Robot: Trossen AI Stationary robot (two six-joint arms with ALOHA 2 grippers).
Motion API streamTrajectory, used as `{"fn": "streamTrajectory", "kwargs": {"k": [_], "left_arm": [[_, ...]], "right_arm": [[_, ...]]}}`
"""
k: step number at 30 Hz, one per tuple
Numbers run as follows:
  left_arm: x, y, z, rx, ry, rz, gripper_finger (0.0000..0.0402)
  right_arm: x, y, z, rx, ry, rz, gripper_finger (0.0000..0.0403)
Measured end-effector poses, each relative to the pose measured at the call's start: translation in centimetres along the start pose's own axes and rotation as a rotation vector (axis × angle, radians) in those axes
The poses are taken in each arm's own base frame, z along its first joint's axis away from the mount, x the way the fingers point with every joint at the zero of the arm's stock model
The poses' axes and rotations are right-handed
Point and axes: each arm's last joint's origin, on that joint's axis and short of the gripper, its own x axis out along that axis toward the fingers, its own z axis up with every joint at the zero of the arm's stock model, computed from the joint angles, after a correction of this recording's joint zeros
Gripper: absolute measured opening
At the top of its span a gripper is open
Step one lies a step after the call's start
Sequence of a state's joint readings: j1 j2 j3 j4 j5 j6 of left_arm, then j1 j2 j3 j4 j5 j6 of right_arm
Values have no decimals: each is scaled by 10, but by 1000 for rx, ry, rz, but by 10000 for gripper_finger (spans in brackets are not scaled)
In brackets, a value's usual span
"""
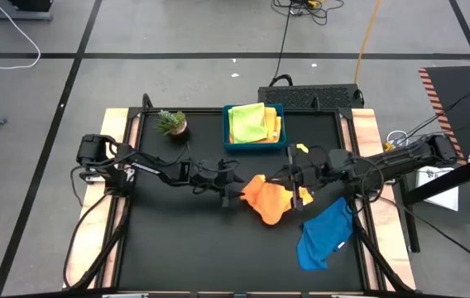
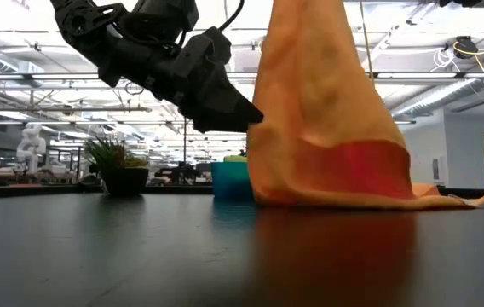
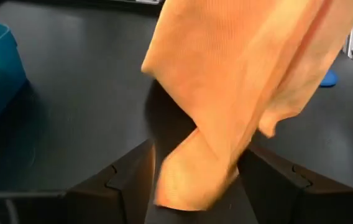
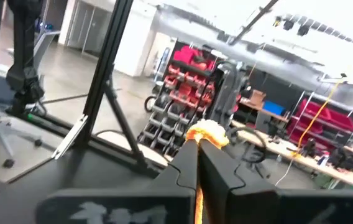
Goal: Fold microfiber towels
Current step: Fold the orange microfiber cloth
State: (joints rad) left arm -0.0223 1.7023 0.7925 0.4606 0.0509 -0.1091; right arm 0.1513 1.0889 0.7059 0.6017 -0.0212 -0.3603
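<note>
Orange towel (image 2: 327, 119) soft, ribbed, draped cone-like; R pincer (image 4: 199, 149) pinching top.

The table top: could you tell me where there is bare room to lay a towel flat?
Bare: the mat's near-left quarter, below the left pincer. Crowded: middle and right, with the orange towel, blue towel and tray.

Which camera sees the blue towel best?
The high view: the whole blue towel lies crumpled on the table's right side. The left wrist view catches only a blue sliver. The low and right wrist views don't show it.
</note>
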Motion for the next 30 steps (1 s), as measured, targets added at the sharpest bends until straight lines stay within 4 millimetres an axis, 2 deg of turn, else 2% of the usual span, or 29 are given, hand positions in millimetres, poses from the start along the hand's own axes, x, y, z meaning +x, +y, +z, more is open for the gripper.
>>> {"fn": "streamTrajectory", "kwargs": {"k": [15,30], "left_arm": [[0,0,-3,-5,29,3,225],[0,-4,-10,36,95,-4,221]], "right_arm": [[-24,-12,32,-23,-150,-58,0],[-33,-15,41,-26,-195,-75,0]]}}
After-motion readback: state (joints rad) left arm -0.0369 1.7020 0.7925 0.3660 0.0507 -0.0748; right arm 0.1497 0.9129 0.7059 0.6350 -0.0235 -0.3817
